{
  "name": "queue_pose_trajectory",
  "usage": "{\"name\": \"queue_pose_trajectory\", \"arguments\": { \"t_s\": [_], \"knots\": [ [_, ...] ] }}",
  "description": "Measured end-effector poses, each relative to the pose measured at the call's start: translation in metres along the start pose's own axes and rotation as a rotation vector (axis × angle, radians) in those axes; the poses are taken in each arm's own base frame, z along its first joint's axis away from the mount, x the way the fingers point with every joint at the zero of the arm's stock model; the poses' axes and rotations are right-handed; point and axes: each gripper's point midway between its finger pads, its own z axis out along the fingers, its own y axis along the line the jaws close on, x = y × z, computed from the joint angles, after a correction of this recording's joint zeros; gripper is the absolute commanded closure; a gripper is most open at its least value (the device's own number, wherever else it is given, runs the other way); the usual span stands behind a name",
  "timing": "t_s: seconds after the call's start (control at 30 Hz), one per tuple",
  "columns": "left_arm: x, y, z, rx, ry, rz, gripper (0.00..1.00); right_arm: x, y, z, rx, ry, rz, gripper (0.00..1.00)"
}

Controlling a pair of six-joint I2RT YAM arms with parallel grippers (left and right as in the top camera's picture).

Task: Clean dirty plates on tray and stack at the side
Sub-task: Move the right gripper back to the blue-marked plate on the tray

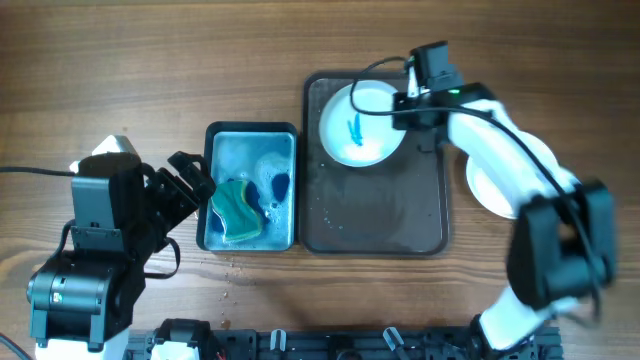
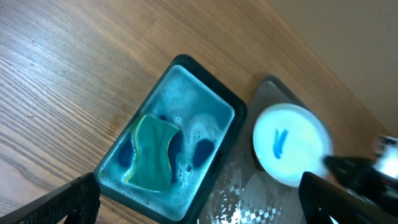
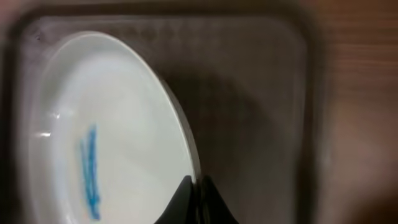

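A white plate (image 1: 358, 125) with a blue smear at its centre is over the far left corner of the dark brown tray (image 1: 380, 215). My right gripper (image 1: 405, 103) is shut on the plate's right rim. In the right wrist view its fingertips (image 3: 198, 186) pinch the edge of the plate (image 3: 106, 124) above the tray (image 3: 261, 93). My left gripper (image 1: 190, 182) is open and empty beside the basin's left side. In the left wrist view its fingers (image 2: 202, 205) frame the basin and the sponge.
A blue-lined basin (image 1: 250, 129) of soapy water holds a green sponge (image 1: 235, 208) left of the tray; both show in the left wrist view, basin (image 2: 213, 82) and sponge (image 2: 152, 152). White plate (image 1: 487, 190) lies right of the tray, partly under my right arm.
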Motion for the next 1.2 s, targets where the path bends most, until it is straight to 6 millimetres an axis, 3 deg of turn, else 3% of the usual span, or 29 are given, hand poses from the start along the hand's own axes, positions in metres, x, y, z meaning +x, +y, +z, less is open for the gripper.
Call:
{"name": "queue_pose_trajectory", "arguments": {
  "t_s": [0.17,0.27,0.43,0.63,0.77,1.0,1.07,1.2],
  "knots": [
    [0.000,0.000,0.000,0.000,0.000,0.000,0.00,0.007,-0.007,-0.081,-0.003,-0.029,0.094,0.96],
    [0.000,0.000,0.000,0.000,0.000,0.000,0.00,0.026,-0.013,-0.098,0.019,0.023,0.131,0.96],
    [0.000,0.000,0.000,0.000,0.000,0.000,0.00,0.065,-0.023,-0.080,0.064,0.134,0.213,0.96],
    [0.000,0.000,0.000,-0.001,0.001,0.000,0.00,0.116,-0.032,-0.023,0.056,0.163,0.329,0.96],
    [0.000,0.000,0.000,0.001,0.000,0.000,0.00,0.146,-0.037,-0.008,0.065,0.208,0.348,0.72],
    [0.000,-0.006,0.000,0.030,0.007,-0.001,0.00,0.152,-0.038,-0.016,0.054,0.237,0.192,0.68],
    [0.001,-0.007,0.000,0.034,0.013,0.000,0.00,0.150,-0.038,-0.027,0.043,0.221,0.152,0.67],
    [0.007,-0.006,0.001,0.035,0.043,0.000,0.12,0.132,-0.031,-0.061,-0.009,0.110,0.095,0.64]
  ]
}}
